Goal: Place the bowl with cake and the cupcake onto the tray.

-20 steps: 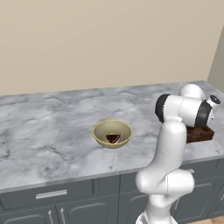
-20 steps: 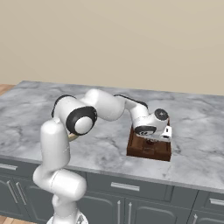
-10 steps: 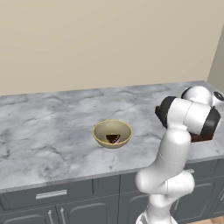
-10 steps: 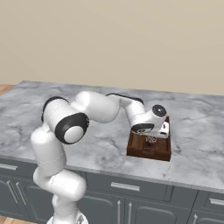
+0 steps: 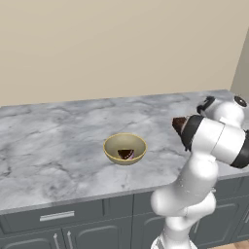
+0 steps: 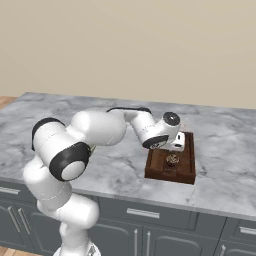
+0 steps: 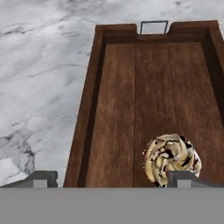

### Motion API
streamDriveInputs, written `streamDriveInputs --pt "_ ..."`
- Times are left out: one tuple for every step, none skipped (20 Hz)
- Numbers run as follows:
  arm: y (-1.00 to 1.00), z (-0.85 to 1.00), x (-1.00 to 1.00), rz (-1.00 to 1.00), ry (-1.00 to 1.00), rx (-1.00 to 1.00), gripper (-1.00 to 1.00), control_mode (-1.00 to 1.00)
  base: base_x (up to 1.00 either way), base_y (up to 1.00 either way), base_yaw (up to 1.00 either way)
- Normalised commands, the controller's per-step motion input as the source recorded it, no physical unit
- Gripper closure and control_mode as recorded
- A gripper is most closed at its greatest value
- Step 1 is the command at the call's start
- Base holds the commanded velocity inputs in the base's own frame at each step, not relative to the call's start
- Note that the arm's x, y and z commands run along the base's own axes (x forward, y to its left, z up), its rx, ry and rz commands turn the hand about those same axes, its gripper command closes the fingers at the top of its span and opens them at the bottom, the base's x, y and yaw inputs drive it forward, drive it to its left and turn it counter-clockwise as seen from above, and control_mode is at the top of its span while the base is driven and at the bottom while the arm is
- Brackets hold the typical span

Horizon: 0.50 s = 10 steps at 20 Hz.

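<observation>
With its 2 fingers now spread wide and holding nothing, the gripper [image 6: 173, 148] has lifted off the small round swirl-topped cupcake [image 6: 172, 160], which sits in the dark reddish-brown wooden tray [image 6: 188, 172]. Only the tan-yellow bowl [image 5: 114, 146] with its dark cake wedge [image 5: 126, 154] remains on the marble counter [image 5: 53, 146], well apart.

A small round cupcake with swirled cream-and-brown top [image 7: 171, 159] sits on the dark reddish-brown wooden tray [image 7: 118, 109], which lies on grey marble counter [image 7: 43, 74].
</observation>
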Motion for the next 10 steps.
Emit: streamDriveInputs --pt "0.34 0.29 -0.08 0.04 0.0 0.01 -1.0 -1.0 0.0 0.0 0.0" --pt "0.31 0.26 -0.09 0.03 0.0 0.03 -1.0 -1.0 0.0 0.0 0.0" --pt "0.29 0.3 -0.04 0.03 0.0 0.03 -1.0 -1.0 0.0 0.0 0.0" --pt "0.28 0.34 -0.03 0.03 0.0 0.05 -1.0 -1.0 0.0 0.0 0.0" --pt "0.3 0.31 0.0 0.03 0.0 0.06 -1.0 -1.0 0.0 0.0 0.0" --pt "0.31 0.35 0.0 0.04 0.0 0.08 -1.0 -1.0 0.0 0.0 0.0" --pt "0.29 0.34 0.0 0.06 0.0 0.09 -1.0 -1.0 0.0 0.0 0.0" --pt "0.29 0.34 0.0 0.07 0.0 0.09 -1.0 -1.0 0.0 0.0 0.0" --pt "0.32 0.27 -0.01 0.09 0.0 0.1 -1.0 -1.0 0.0 0.0 0.0" --pt "0.36 0.22 0.0 0.1 0.0 0.12 -1.0 -1.0 0.0 0.0 0.0"
